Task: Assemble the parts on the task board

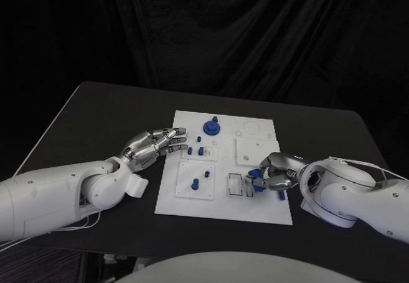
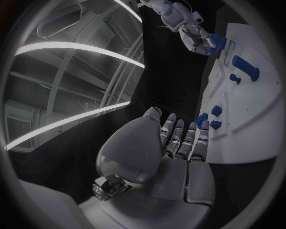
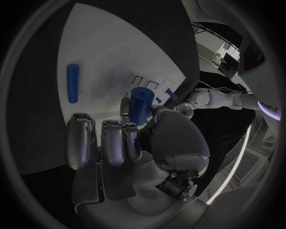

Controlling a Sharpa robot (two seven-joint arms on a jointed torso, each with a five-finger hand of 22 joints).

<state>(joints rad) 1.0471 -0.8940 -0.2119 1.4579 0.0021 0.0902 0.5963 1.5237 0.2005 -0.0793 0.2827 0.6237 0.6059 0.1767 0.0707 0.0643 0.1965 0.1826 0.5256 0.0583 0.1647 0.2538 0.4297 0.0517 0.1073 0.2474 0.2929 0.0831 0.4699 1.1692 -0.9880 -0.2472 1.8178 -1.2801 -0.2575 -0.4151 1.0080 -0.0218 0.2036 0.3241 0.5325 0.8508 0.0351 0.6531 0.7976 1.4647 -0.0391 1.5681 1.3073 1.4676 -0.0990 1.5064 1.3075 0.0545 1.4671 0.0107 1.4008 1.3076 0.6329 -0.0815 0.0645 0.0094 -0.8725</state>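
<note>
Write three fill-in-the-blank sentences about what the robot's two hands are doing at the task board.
1. The right hand holds a part of ____ colour.
2. The left hand rests with its fingertips at the ____ edge of the task board.
3. The task board lies on a ____ table.

Missing words: blue; left; black

One task board [image 1: 222, 207], two hands, perhaps nine blue parts [image 1: 210, 127]

Table [image 1: 98, 113] looked matt black. Board [image 1: 256, 208] was smooth white, plastic-like. Blue peg [image 3: 141, 105] looked smooth, matt plastic. Hands [image 1: 153, 146] had silvery metallic sheen; arm shells [image 1: 41, 198] were glossy white.
</note>
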